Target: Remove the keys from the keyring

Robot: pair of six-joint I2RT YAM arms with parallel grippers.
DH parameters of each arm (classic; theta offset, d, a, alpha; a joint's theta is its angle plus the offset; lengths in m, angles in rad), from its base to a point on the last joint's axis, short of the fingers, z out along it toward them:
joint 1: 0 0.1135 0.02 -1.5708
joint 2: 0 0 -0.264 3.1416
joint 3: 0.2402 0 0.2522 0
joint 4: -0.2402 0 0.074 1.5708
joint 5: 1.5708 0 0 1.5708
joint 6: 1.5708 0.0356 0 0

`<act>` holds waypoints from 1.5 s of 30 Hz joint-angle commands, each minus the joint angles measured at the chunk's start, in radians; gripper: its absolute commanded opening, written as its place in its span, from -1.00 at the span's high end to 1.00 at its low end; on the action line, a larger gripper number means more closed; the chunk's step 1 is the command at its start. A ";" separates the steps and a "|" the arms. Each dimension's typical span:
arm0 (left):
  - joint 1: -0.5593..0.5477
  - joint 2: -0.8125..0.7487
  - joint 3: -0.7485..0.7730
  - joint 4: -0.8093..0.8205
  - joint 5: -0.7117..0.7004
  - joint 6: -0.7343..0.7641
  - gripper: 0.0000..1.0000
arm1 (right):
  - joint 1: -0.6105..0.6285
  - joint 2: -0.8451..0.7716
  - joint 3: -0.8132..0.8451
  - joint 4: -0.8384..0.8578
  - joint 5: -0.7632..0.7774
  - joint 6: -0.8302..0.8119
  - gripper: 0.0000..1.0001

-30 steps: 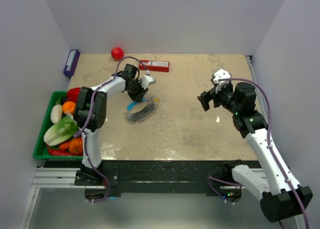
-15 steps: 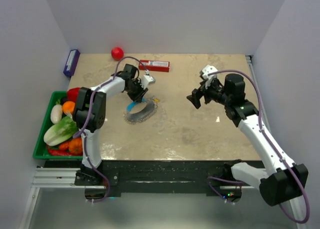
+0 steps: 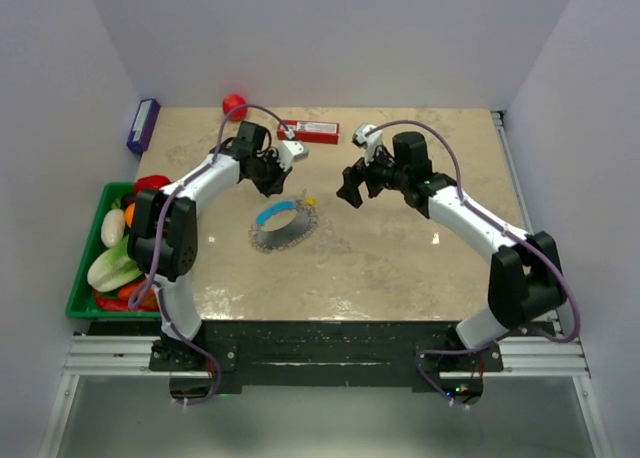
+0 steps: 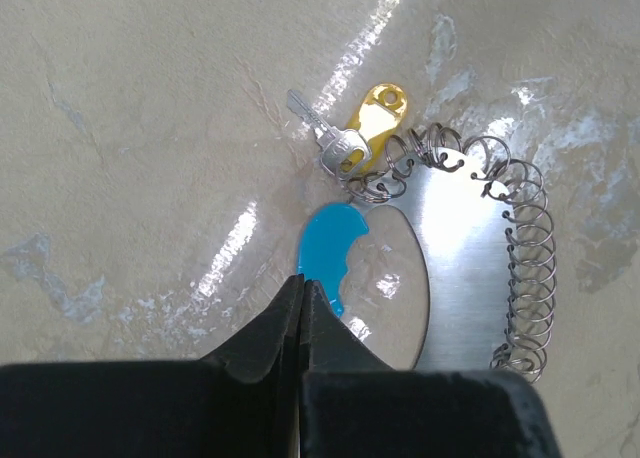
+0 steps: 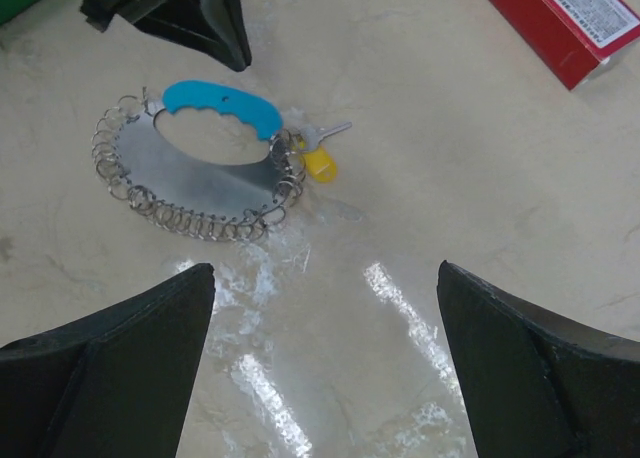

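The keyring (image 3: pixel 283 228) lies flat left of the table's centre: a silvery crescent (image 4: pixel 462 248) edged with wire loops, with a light-blue segment (image 4: pixel 330 246) on one side. A silver key and a yellow tag hang from a loop at its end (image 5: pixel 320 164). My left gripper (image 3: pixel 271 185) is shut on nothing, its tip (image 4: pixel 302 282) hovering by the blue segment's end. My right gripper (image 3: pixel 351 192) is open and empty (image 5: pixel 325 270), to the right of the keyring (image 5: pixel 196 190).
A red box (image 3: pixel 308 131) and a red ball (image 3: pixel 233 105) sit at the back. A purple box (image 3: pixel 142 125) leans at the far left wall. A green tray (image 3: pixel 80 290) of vegetables stands beside the left edge.
My left gripper has shut and risen from the keyring. My right arm has swung left across the table toward the keyring, still open.
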 commanded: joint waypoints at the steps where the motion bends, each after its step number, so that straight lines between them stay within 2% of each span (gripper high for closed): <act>1: 0.003 -0.063 -0.035 0.048 0.047 -0.003 0.95 | 0.009 0.094 0.109 0.080 -0.038 0.087 -0.89; 3: 0.001 -0.051 -0.047 0.075 0.061 -0.009 0.75 | 0.017 0.117 0.125 0.080 -0.013 0.109 -0.86; 5: 0.000 -0.020 -0.047 0.098 0.070 -0.025 0.68 | 0.021 0.112 0.113 0.107 0.019 0.130 -0.84; 7: 0.000 0.028 -0.017 0.094 0.102 -0.045 0.53 | 0.020 0.092 0.087 0.124 0.044 0.144 -0.85; 12: -0.006 0.127 0.084 0.020 0.134 -0.074 0.48 | 0.020 0.068 0.079 0.080 0.133 0.097 -0.84; 16: -0.019 0.168 0.106 0.018 0.082 -0.097 0.48 | 0.020 0.020 0.042 0.080 0.142 0.086 -0.85; 28: -0.046 0.173 0.101 0.015 0.130 -0.091 0.41 | 0.021 -0.075 0.002 0.043 0.151 0.071 -0.88; 34: -0.051 0.171 0.095 0.003 0.065 -0.055 0.39 | 0.021 -0.089 -0.015 0.046 0.154 0.066 -0.88; 40: -0.051 0.116 0.049 -0.001 -0.044 0.020 0.23 | 0.020 -0.092 -0.021 0.046 0.136 0.031 -0.90; 45: -0.048 0.078 0.045 -0.029 -0.088 0.049 -0.06 | 0.061 -0.032 0.004 0.025 0.142 0.008 -0.96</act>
